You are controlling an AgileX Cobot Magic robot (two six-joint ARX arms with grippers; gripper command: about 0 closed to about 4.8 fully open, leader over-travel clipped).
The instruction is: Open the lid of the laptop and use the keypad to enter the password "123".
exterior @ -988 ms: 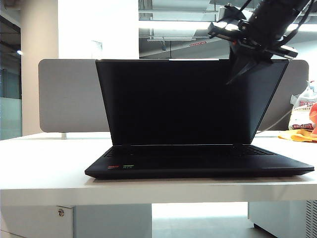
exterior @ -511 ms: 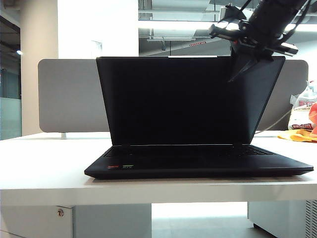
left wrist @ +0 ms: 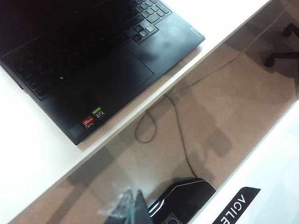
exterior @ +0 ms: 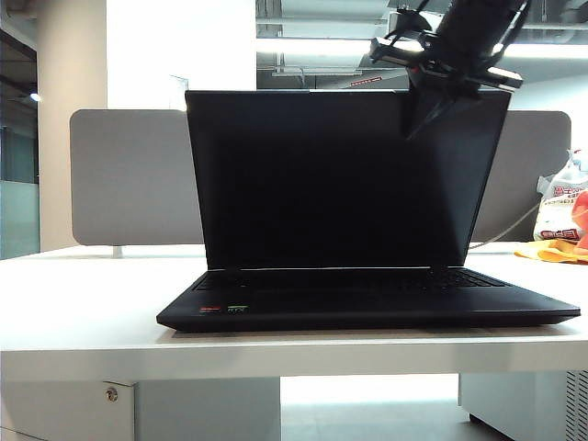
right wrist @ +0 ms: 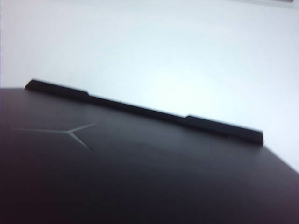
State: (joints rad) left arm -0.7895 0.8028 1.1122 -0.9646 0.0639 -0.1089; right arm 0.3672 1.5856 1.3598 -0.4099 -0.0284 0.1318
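Right claw (exterior: 424,112): shut, empty, dark fingers pointing down in front of the lid's upper right corner (contact cannot be told).
Right arm: slants down from the exterior view's top right edge, wrist just above the lid's top edge.
Left claw (left wrist: 133,211): only dark fingertips show, shut and empty; it hangs over the floor beside the table (left wrist: 32,158), well apart from the laptop.
Lid (exterior: 340,179): raised nearly upright, screen dark; its emblem (right wrist: 74,133) shows outside.
Laptop (exterior: 367,308): on the white table, near its front edge.
Keypad (left wrist: 150,10): at the keyboard's right end, untouched.

Grey partition board (exterior: 129,175), white table (exterior: 83,303), floor cable (left wrist: 180,126).
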